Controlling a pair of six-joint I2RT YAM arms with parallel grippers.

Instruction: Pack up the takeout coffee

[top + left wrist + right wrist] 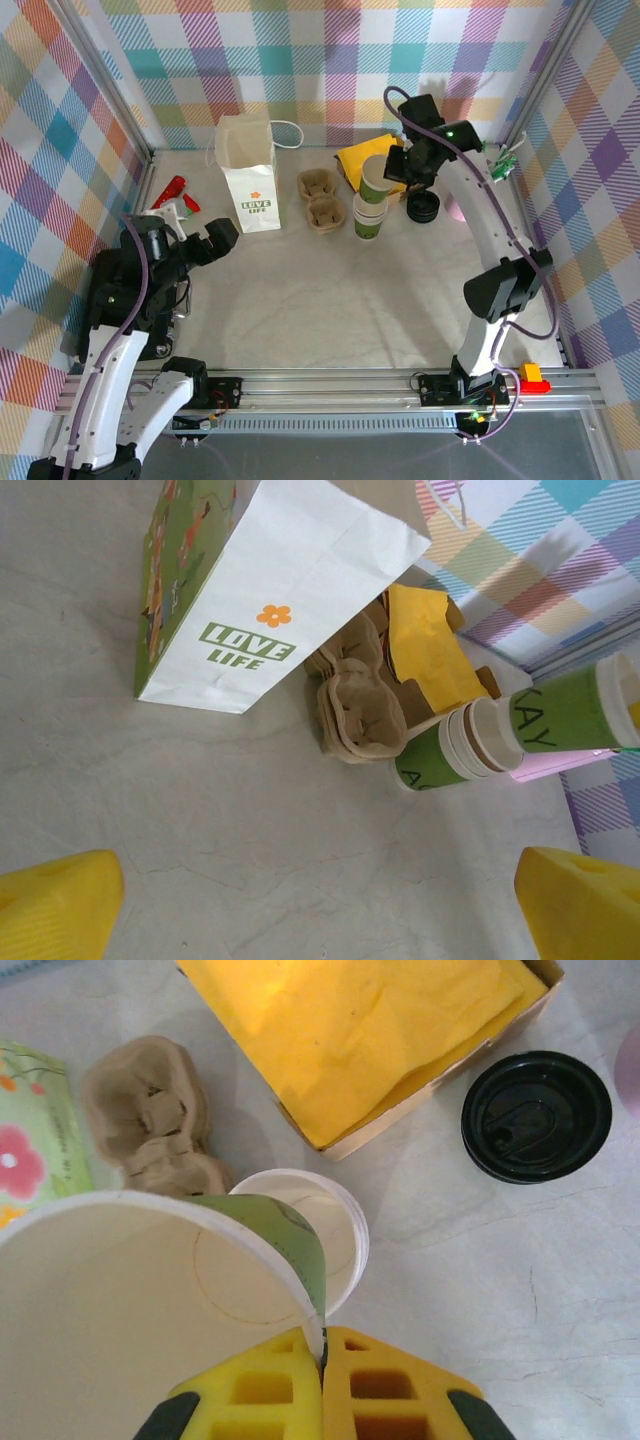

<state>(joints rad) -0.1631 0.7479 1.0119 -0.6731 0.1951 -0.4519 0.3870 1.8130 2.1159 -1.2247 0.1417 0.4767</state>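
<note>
The right gripper pinches the rim of a lidless cream-and-green cup, holding it tilted just above the stack of cups (a black lid lies loose on the table nearby). The left gripper is held high with its fingers spread wide, facing the white bag.

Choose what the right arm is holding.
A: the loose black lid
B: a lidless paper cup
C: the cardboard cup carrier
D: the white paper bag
B: in the right wrist view the right arm's jaws are shut on the rim of the lidless paper cup, while the loose black lid lies apart from it on the table.
</note>
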